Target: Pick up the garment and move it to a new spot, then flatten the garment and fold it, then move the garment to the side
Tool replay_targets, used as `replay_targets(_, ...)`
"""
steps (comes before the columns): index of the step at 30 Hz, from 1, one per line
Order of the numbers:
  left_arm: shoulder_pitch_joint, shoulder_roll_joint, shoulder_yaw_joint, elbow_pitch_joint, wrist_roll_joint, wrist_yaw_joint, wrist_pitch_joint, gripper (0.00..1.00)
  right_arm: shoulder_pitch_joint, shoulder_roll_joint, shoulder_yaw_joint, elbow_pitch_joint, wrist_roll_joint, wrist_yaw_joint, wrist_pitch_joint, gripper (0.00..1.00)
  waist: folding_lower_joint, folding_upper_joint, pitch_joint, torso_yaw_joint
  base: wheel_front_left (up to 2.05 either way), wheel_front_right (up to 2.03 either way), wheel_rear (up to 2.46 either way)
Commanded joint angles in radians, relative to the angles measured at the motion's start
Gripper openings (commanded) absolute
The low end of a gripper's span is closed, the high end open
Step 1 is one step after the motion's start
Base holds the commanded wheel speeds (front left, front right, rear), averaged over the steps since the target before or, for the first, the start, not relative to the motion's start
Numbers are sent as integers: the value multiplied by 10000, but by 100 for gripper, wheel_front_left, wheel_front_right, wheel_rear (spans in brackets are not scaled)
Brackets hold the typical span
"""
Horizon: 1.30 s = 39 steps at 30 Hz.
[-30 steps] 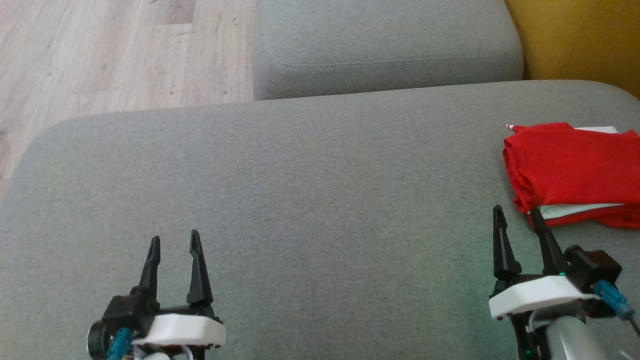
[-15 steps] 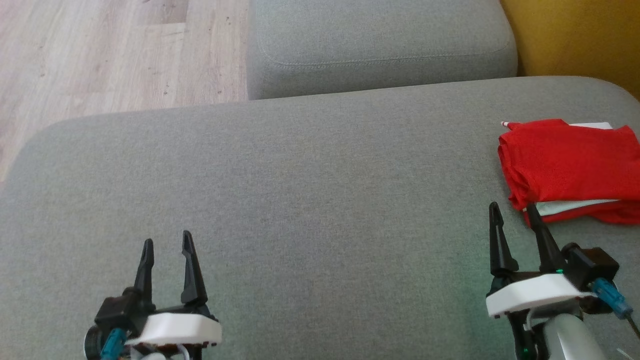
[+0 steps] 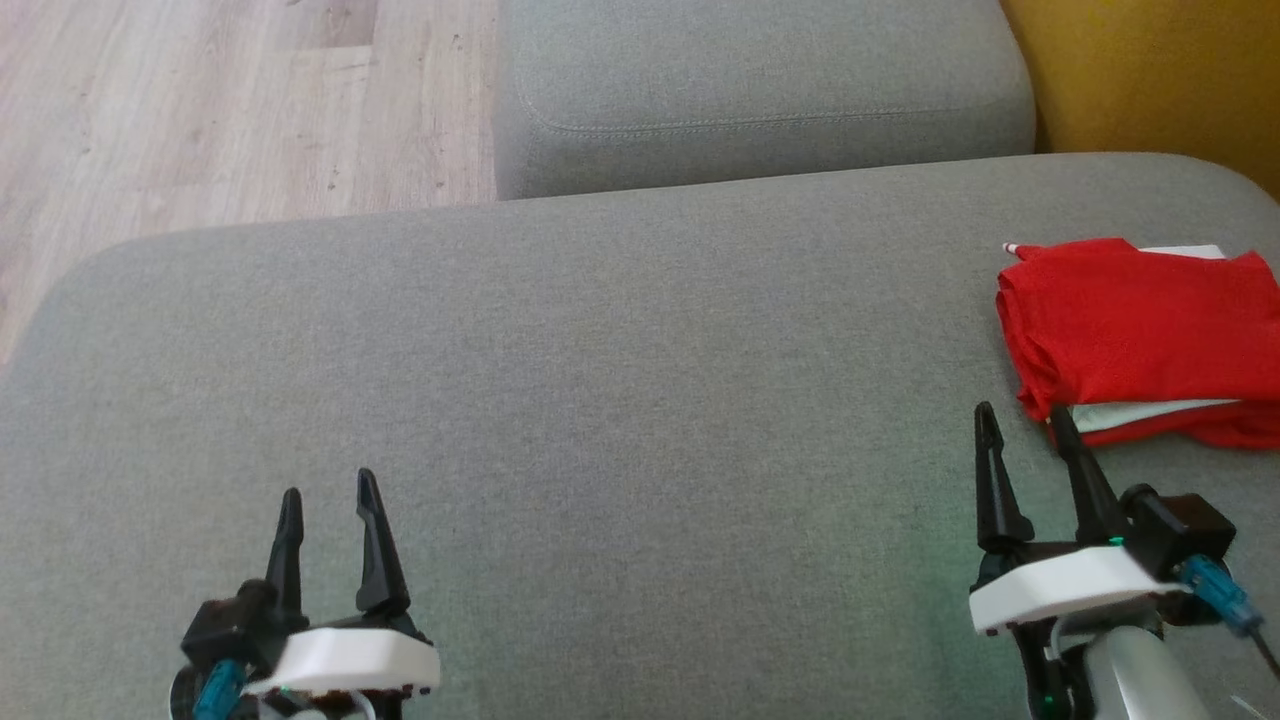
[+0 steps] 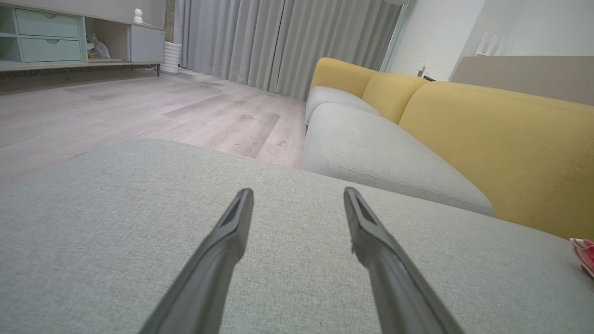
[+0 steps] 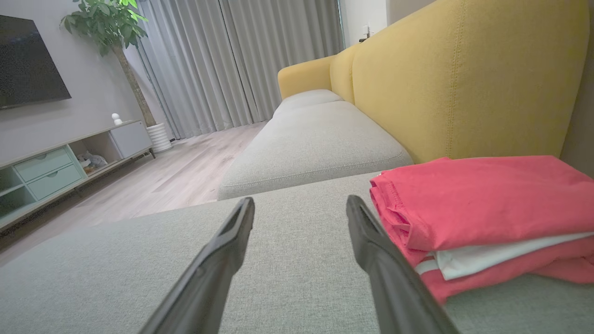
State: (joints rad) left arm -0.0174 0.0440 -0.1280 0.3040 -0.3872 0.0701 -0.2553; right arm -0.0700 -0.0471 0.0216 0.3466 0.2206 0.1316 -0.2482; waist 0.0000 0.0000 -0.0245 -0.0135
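The garment [image 3: 1140, 335] is a red piece with white layers, folded into a stack at the right edge of the grey sofa seat [image 3: 620, 400]. The right wrist view shows the folded garment [image 5: 482, 208] just right of my fingers, and a small corner of the garment [image 4: 584, 250] peeks in at the left wrist view's right edge. My right gripper [image 3: 1025, 425] is open, empty, its tips just short of the stack's near left corner. Far to the left, my left gripper [image 3: 327, 487] is open over bare cushion, holding nothing.
A second grey seat cushion [image 3: 760, 90] lies beyond the seat, with the yellow sofa back [image 3: 1150, 80] at the far right. Wooden floor [image 3: 220, 110] lies past the seat's rounded left edge. A TV cabinet [image 5: 69, 162] and curtains [image 5: 241, 60] stand across the room.
The head camera shifted slightly. My left gripper has drawn back toward the near edge of the seat. The right gripper and the garment stay about where they were.
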Motion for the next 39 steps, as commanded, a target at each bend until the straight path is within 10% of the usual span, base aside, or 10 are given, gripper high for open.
replay_targets(1,-503,62,348,-273,12,-19,-65,100,-375,-32,271,-387,90,-9,-135,100,0,0,4,-11,0,0,0)
replay_targets(5,-512,62,358,-206,-64,-126,-65,100,-388,-32,310,-414,105,-9,-135,100,0,0,25,-65,0,0,0)
replay_targets(6,7,-4,0,121,-83,-91,5,0,5,4,38,2,85,0,4,0,0,0,23,-61,0,0,0)
replay_targets(39,-97,2,573,248,-3056,-556,908,0,35,1,-301,45,3459,-2,901,0,0,0,85,-14,0,0,0)
